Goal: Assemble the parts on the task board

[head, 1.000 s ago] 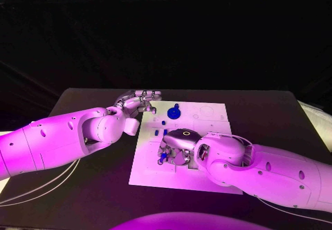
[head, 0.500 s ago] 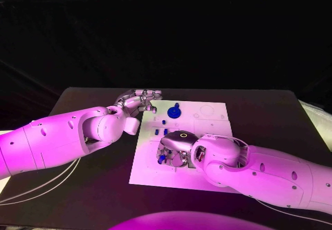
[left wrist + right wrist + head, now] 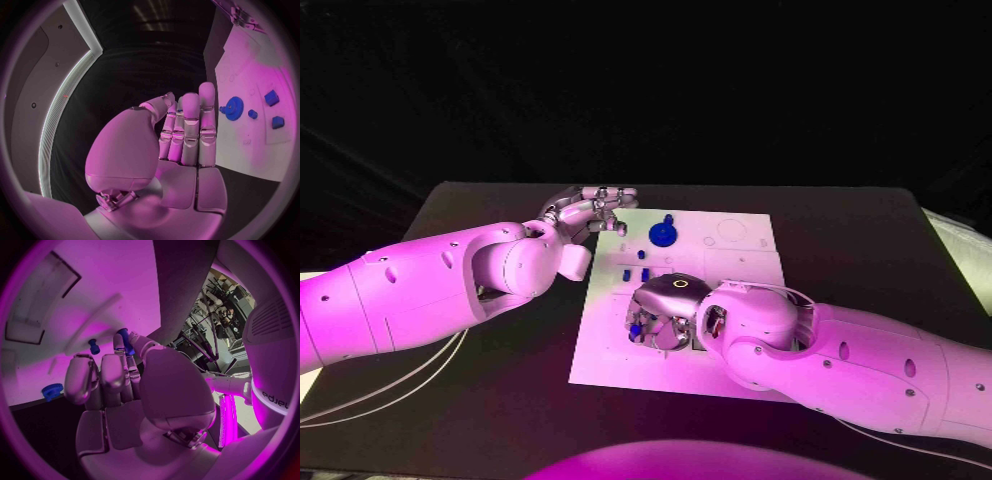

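The right hand (image 3: 664, 312) pinches a blue peg (image 3: 124, 337) over the task board (image 3: 733, 262) — tilted, it could jam; the left hand (image 3: 593, 213), fingers straight, holds nothing.

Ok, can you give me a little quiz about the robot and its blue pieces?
1. True or false: the left hand is holding the blue gear.
2. Which hand is over the middle of the white board? A) left hand B) right hand C) both
3. What does the right hand pinch at its fingertips?

Key
1. False. The gear lies on the board and the left hand is empty, beside the board's far left corner.
2. B
3. A small blue peg.
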You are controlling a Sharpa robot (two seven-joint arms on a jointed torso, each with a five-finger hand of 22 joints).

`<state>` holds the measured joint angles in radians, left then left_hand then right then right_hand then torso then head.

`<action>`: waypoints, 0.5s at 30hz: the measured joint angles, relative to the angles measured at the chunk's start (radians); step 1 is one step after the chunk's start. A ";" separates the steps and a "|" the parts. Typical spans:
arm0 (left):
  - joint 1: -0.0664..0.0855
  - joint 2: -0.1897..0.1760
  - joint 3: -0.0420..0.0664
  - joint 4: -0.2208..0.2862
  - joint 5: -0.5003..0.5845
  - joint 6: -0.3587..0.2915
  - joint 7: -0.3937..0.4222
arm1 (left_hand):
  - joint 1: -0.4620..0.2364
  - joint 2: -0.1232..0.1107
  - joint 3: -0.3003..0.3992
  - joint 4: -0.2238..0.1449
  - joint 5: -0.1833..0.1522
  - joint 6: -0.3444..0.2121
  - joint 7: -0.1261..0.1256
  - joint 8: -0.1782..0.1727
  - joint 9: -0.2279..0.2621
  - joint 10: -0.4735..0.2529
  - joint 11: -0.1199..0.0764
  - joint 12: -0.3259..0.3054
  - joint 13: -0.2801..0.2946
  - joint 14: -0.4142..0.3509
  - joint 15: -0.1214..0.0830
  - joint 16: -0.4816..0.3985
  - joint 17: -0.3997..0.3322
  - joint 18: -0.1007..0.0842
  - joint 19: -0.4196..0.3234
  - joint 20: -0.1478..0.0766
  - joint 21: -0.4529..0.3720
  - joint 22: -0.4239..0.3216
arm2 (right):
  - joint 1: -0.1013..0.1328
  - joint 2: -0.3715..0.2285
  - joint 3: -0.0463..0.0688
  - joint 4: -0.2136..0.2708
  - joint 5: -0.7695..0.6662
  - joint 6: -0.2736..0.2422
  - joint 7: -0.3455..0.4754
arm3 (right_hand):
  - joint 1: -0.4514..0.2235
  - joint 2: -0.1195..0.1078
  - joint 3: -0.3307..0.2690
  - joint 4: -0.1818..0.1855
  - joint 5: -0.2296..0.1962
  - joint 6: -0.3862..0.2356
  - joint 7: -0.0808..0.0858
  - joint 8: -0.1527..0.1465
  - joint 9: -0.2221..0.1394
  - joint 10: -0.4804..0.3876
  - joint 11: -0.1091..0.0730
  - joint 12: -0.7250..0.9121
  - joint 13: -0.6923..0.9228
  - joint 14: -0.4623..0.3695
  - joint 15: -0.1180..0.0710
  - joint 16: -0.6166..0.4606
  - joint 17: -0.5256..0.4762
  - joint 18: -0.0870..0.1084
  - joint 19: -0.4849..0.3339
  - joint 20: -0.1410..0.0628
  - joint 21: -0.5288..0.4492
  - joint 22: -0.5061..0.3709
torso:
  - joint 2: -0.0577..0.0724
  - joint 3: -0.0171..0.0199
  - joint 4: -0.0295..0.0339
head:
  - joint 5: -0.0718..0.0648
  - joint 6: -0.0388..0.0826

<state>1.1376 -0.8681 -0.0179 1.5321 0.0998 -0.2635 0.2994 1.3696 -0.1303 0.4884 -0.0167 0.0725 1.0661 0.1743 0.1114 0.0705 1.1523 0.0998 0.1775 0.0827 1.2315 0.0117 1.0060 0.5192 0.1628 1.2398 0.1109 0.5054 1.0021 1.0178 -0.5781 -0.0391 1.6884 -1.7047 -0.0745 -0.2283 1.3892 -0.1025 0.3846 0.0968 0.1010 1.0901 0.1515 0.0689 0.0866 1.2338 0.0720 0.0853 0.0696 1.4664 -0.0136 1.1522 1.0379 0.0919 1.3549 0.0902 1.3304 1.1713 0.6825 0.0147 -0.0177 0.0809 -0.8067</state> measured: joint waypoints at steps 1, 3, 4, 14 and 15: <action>0.000 0.000 0.000 0.000 0.000 0.000 0.000 | 0.000 0.000 0.000 0.000 0.000 0.000 0.000 0.000 0.000 0.000 0.000 0.000 0.000 0.000 0.000 0.000 0.000 0.000 0.000 0.000 0.000 0.000 | 0.000 0.000 -0.002 -0.001 -0.001 0.002 -0.001 | -0.014 -0.015 -0.012 0.004 0.012 -0.041 0.002 -0.004 -0.012 -0.017 0.005 -0.006 -0.003 0.000 0.006 0.000 -0.002 0.000 -0.005 0.005 -0.002 -0.005 | 0.000 0.0000 0.0000 | 0.000 0.000; 0.000 0.000 0.000 0.000 0.000 0.000 0.000 | 0.000 0.000 0.000 0.000 0.000 0.000 0.000 0.000 0.000 0.000 0.000 0.000 0.000 0.000 0.000 0.000 0.000 0.000 0.000 0.000 0.000 0.000 | -0.003 -0.001 -0.005 -0.003 -0.003 0.005 -0.005 | -0.039 -0.040 -0.039 0.012 0.031 -0.119 0.002 -0.006 -0.023 -0.036 0.013 -0.006 -0.002 0.000 0.007 0.000 -0.003 0.000 -0.007 0.007 -0.002 -0.006 | 0.000 -0.0001 0.0000 | -0.001 0.000; 0.000 0.000 0.000 0.000 0.000 0.000 0.000 | 0.000 0.000 0.000 0.000 0.000 0.000 0.000 0.000 0.000 0.000 0.000 0.000 0.000 0.000 0.000 0.000 0.000 0.000 0.000 0.000 0.000 0.000 | -0.003 -0.001 -0.004 -0.003 -0.004 0.005 -0.006 | -0.048 -0.049 -0.052 0.015 0.037 -0.149 0.004 -0.006 -0.024 -0.041 0.016 -0.006 -0.001 0.000 0.007 0.000 -0.002 0.000 -0.007 0.007 -0.002 -0.006 | 0.000 -0.0001 0.0000 | -0.001 0.000; 0.000 -0.001 0.000 0.000 0.000 0.001 -0.001 | 0.000 0.000 0.000 0.000 0.000 0.000 0.000 0.000 0.000 0.000 0.000 0.000 0.000 0.000 0.000 0.000 0.000 0.000 0.000 0.000 0.000 0.000 | -0.004 -0.023 -0.005 0.017 -0.020 -0.039 -0.018 | -0.046 -0.055 -0.130 0.016 0.062 -0.276 -0.009 -0.006 -0.020 -0.053 0.002 0.016 0.010 0.000 0.006 0.024 0.023 0.000 -0.001 0.002 0.010 0.018 | 0.000 0.0004 0.0000 | -0.007 0.002; 0.000 -0.001 0.000 0.000 0.000 0.001 -0.001 | 0.000 0.000 0.000 0.000 0.000 0.000 0.000 0.000 0.000 0.000 0.000 0.000 0.000 0.000 0.000 0.000 0.000 0.000 0.000 0.000 0.000 0.000 | -0.005 -0.028 -0.005 0.023 -0.020 -0.050 -0.018 | -0.038 -0.047 -0.132 0.014 0.067 -0.269 -0.011 -0.006 -0.018 -0.047 -0.004 0.022 0.013 0.000 0.006 0.036 0.037 0.000 0.011 0.002 0.019 0.031 | -0.001 0.0004 0.0000 | -0.007 0.002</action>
<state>1.1374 -0.8687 -0.0179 1.5316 0.0997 -0.2627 0.2981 1.3696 -0.1303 0.4884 -0.0167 0.0724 1.0661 0.1743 0.1114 0.0705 1.1523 0.0998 0.1775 0.0827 1.2315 0.0118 1.0060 0.5192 0.1628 1.2398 0.1109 0.5054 1.0021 1.0133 -0.6061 -0.0439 1.7110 -1.7247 -0.1240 -0.2460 1.3511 -0.1497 0.2524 0.1107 0.1684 0.8211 0.1405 0.0632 0.0683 1.1864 0.0681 0.1076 0.0823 1.4664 -0.0071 1.1883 1.0745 0.0920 1.3657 0.0921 1.3489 1.2026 0.6818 0.0151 -0.0177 0.0734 -0.8043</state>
